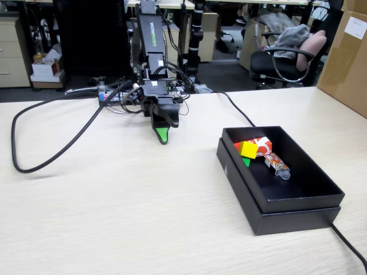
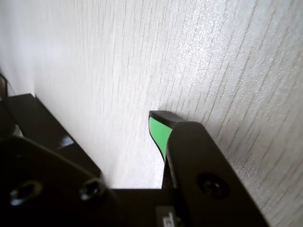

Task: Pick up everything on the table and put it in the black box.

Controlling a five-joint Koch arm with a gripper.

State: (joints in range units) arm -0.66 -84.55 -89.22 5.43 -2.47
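The claw (image 1: 163, 136) hangs tip-down just above the bare table (image 1: 114, 200), near the arm's base at the far edge, holding nothing; the fixed view shows one green-faced tip, and the wrist view shows one green-lined finger (image 2: 160, 132) with a dark block at lower left, so whether the jaws are parted cannot be told. Everything to be collected lies well apart from it, to its right in the fixed view, inside the black box (image 1: 298, 215).

The box sits on the table's right half, a shallow matte rectangle standing on a wider black rim. Huddled in its far left corner are the yellow cube (image 1: 249, 149), the green cube (image 1: 246, 161) mostly hidden beneath and in front of it, and the red carton (image 1: 262, 145) with white swirls, lying tilted behind the yellow cube. Just beside them a slim colourful packet (image 1: 276, 164) with a clear end lies on the box floor, pointing towards the near right.

The tabletop is pale wood grain with fine streaks, seen close in the wrist view. A thick black cable (image 1: 51, 154) loops across its left side
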